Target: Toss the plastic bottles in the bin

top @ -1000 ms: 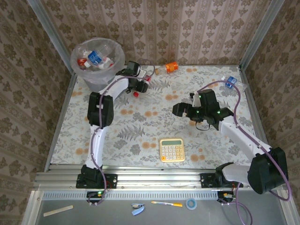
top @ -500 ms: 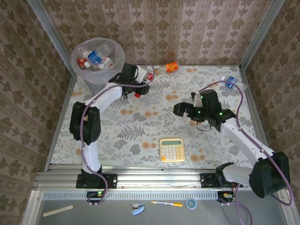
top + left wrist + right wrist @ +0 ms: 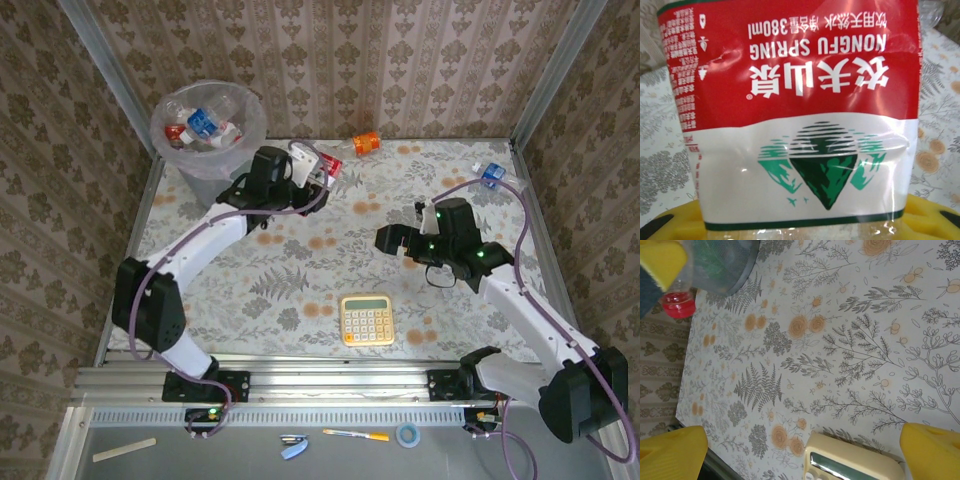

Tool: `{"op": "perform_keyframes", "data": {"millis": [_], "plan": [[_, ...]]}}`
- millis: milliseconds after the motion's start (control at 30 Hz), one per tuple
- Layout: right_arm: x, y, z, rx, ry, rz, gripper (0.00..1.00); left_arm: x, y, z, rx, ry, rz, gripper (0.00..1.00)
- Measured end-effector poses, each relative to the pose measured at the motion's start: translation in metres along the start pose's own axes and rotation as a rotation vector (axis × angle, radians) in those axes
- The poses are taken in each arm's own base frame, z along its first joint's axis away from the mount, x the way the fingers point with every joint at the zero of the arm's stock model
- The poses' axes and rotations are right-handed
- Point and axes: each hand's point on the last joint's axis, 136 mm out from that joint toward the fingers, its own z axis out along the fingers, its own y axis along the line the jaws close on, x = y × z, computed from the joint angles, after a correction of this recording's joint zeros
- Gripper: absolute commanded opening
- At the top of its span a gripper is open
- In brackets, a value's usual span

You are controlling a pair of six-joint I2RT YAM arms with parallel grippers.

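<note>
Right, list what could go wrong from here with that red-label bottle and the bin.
1. The left jaws hold a creased, glossy bottle; it could slip out on the way over.
2. The bin already holds a heap of bottles near its rim, so this one might bounce back out.
3. The orange bottle lies against the back wall, likely awkward to grasp.

My right gripper [image 3: 802, 452] is spread wide, with the calculator [image 3: 850, 466] on the table between my fingers [image 3: 671, 454]. Far up-left of the calculator: red-capped bottle [image 3: 677, 304] against another yellow pad [image 3: 660, 257], grey bin [image 3: 725, 265] right beside it.
</note>
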Motion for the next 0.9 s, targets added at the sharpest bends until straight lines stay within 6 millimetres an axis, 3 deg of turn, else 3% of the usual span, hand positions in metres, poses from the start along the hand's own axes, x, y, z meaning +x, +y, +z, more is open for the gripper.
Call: {"op": "perform_keyframes", "data": {"millis": [433,633,900], "plan": [[0.004,-0.004,-0.003,0.011,0.000,0.004,1.00,-0.070,-0.021,-0.126,-0.080,-0.320,0.091,0.48],[0.004,-0.004,-0.003,0.011,0.000,0.004,1.00,-0.092,-0.015,-0.188,-0.216,-0.455,0.147,0.48],[0.004,-0.004,-0.003,0.010,0.001,0.004,1.00,-0.106,-0.001,-0.259,-0.409,-0.578,0.204,0.47]]}}
